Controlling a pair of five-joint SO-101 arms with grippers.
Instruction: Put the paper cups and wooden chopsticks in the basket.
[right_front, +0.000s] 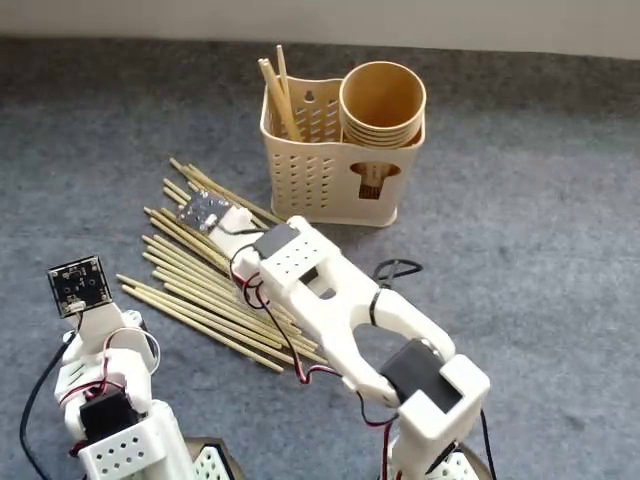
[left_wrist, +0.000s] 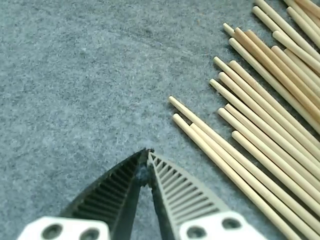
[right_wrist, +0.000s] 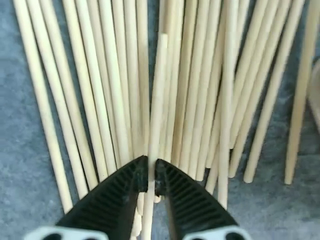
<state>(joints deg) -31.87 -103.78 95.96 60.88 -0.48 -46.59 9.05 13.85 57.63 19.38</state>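
Right jaws nipped on one chopstick (right_wrist: 157, 100); my left jaws shut, empty.
Light, stiff, prob. slick: I'd grip nr mid so it won't tip.

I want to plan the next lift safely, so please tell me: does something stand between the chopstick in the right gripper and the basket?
Nothing visible does. The right gripper pinches one chopstick in the pile. Only flat carpet and other lying chopsticks come before the basket, whose chopstick side is open on top.
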